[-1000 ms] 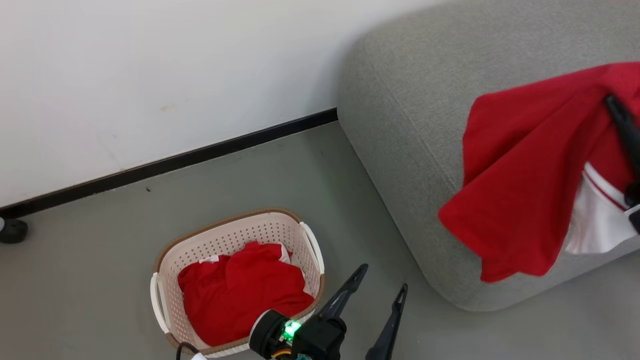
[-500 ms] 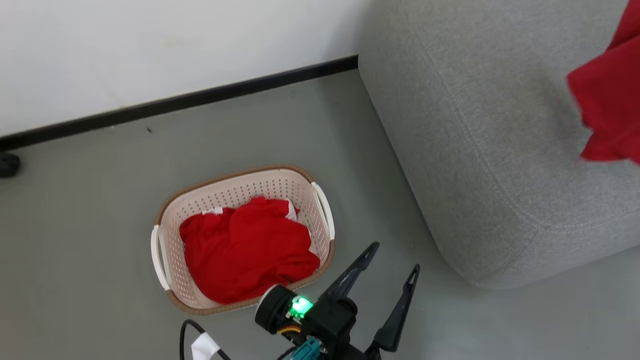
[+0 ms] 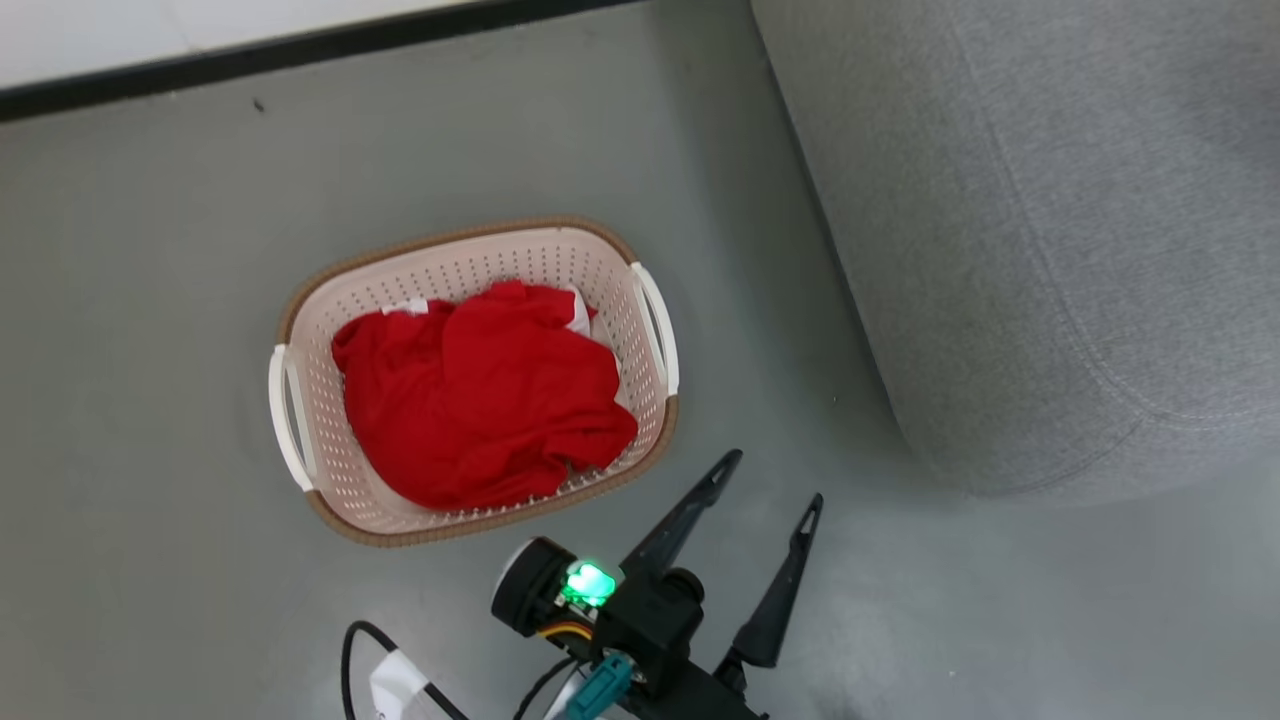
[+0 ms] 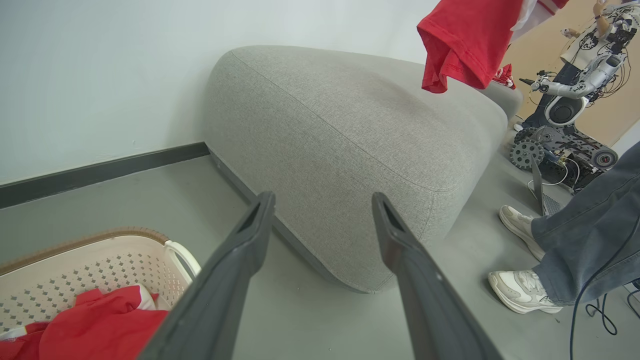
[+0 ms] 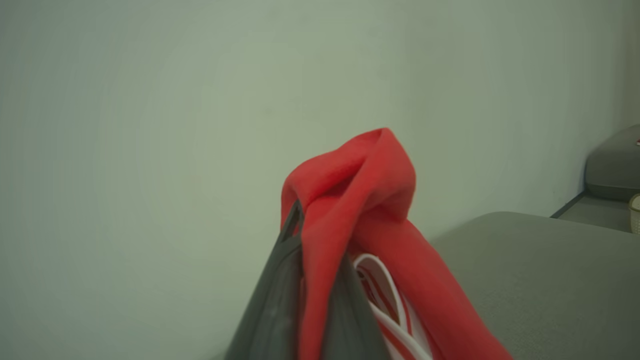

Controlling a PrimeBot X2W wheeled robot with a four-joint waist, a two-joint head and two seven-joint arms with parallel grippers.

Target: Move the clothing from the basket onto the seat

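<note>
In the head view, open floor (image 3: 150, 250) surrounds the basket (image 3: 450, 237) at centre left, while the seat (image 3: 1050, 250) blocks the right side. A person's legs (image 4: 585, 240) and a small wheeled robot (image 4: 560, 110) crowd the left wrist view's right edge.

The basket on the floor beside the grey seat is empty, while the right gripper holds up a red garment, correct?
Not empty: the head view shows red clothing lying in the basket. The rest holds: it stands on the floor beside the grey seat, and the right gripper is shut on a red garment.
</note>
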